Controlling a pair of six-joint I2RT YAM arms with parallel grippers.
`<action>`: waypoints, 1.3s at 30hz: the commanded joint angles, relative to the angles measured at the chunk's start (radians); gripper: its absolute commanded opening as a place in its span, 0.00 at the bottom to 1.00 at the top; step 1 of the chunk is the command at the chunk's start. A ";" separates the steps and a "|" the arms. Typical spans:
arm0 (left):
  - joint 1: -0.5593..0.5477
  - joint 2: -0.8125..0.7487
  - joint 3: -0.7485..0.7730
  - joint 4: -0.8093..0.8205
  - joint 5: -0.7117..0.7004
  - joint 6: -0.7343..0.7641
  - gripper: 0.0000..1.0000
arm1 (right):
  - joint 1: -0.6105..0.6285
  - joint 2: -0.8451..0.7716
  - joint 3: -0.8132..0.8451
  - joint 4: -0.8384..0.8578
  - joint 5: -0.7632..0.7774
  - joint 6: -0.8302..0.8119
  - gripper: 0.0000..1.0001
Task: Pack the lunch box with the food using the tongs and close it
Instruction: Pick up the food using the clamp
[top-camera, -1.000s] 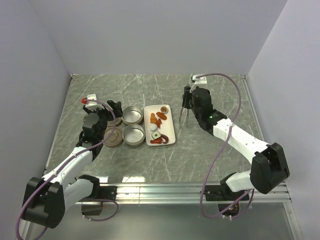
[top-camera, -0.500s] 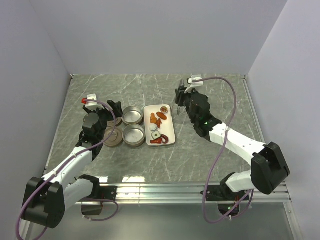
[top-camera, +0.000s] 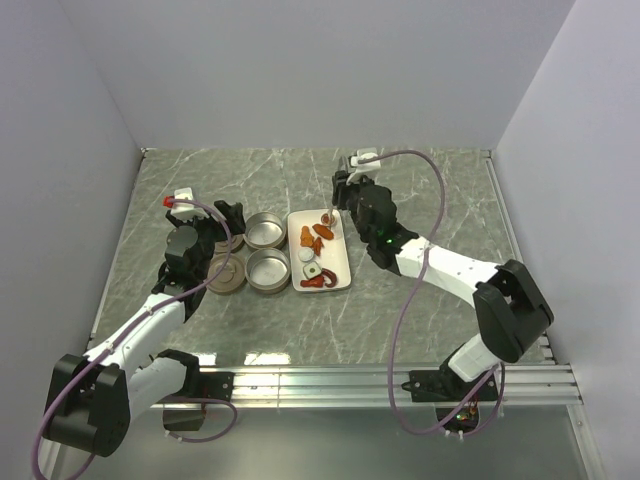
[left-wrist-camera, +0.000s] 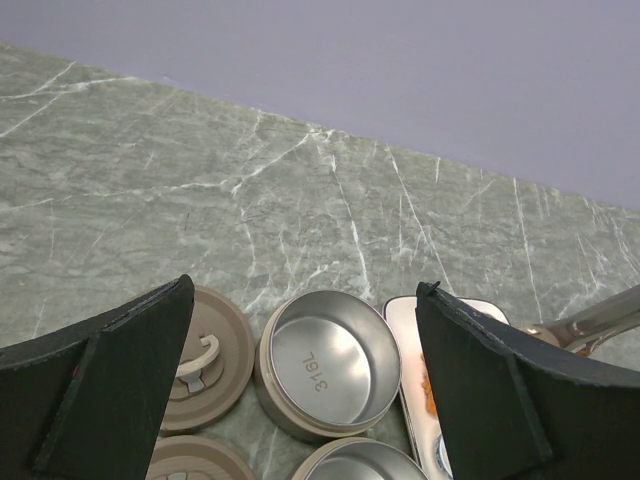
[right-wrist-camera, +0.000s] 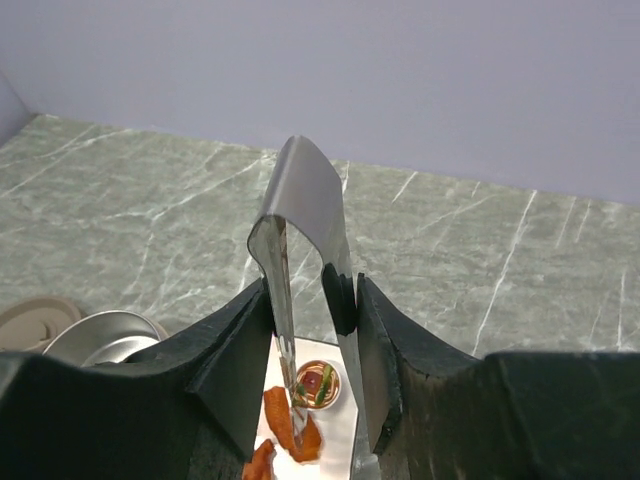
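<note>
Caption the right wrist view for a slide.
Right pincer clamps the tongs, tips pointing down at the food on the white tray.

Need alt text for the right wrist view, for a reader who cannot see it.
The right pincer is shut on the tongs, whose joined end rises in front of the camera while the arms run down toward orange food pieces on a white tray. A metal tin and a lid sit at the left on the marbled table.

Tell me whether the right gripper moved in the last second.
Yes: the right gripper swung left, from right of the white tray to its far right corner, holding the tongs.
</note>
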 joint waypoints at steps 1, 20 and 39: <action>-0.001 0.006 0.006 0.049 0.017 0.018 0.99 | 0.006 0.016 0.075 0.083 0.022 -0.014 0.45; -0.003 0.009 0.005 0.056 0.012 0.018 0.99 | 0.006 0.096 0.109 0.128 -0.004 0.007 0.45; -0.001 0.012 0.005 0.053 0.015 0.017 0.99 | 0.006 0.183 0.167 0.097 0.011 0.009 0.46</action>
